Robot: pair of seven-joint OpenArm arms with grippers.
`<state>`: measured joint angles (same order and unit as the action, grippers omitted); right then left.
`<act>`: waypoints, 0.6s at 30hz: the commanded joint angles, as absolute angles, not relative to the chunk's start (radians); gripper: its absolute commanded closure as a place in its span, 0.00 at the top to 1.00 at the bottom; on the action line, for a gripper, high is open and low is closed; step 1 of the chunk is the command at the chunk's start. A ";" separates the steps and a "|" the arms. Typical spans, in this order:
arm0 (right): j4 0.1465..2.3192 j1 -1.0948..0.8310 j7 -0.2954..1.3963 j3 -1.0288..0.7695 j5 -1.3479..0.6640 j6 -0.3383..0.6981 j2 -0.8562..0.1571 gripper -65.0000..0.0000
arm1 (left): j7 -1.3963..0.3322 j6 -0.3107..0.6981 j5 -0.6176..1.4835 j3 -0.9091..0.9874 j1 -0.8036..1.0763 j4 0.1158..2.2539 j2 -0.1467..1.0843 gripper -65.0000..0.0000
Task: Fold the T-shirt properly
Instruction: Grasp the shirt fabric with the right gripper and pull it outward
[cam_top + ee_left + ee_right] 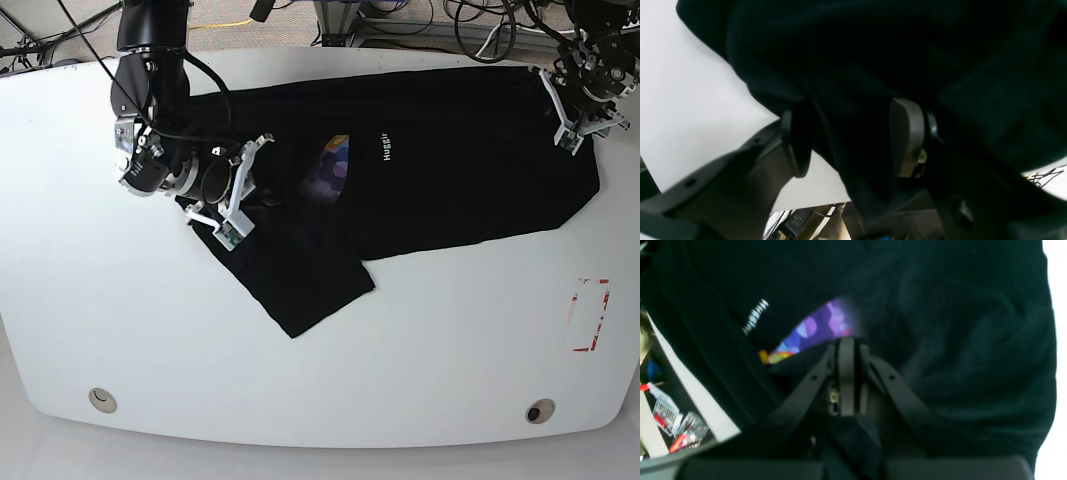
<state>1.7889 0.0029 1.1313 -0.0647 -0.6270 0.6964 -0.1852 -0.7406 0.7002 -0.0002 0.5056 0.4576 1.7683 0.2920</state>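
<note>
**Black shirt spread across my desk, one pincer clamped near the collar**

The white desk [120, 330] lies under everything I handle. On it the T-shirt [450, 170] is spread sideways over the far half, a sleeve [300, 285] pointing toward the near edge. My right pincer [846, 343] is closed tight on a fold of the black fabric just beside the collar opening, where the purplish inner label [821, 325] shows, with the small white lettering [755, 316] close by. My left pincer [853, 136] sits at the shirt's far end; its pads stand apart with a hanging fold of cloth between them, and the left pad [796, 140] is not pressing it.
</note>
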 commanded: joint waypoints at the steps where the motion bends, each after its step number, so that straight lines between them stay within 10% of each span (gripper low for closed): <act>1: 1.767 0.039 1.112 -0.068 -0.642 0.698 -0.194 0.00 | -0.731 0.698 0.002 0.513 0.461 1.782 0.308 0.51; 18: 1.675 0.179 1.104 -0.064 -0.642 0.698 -0.200 0.00 | -0.728 0.698 0.008 0.476 0.456 1.695 0.349 0.51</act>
<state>1.6699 0.1509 1.1278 -0.0647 -0.6247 0.6968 -0.1967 -0.7136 0.6994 0.0235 0.4782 0.4519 1.7073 0.3397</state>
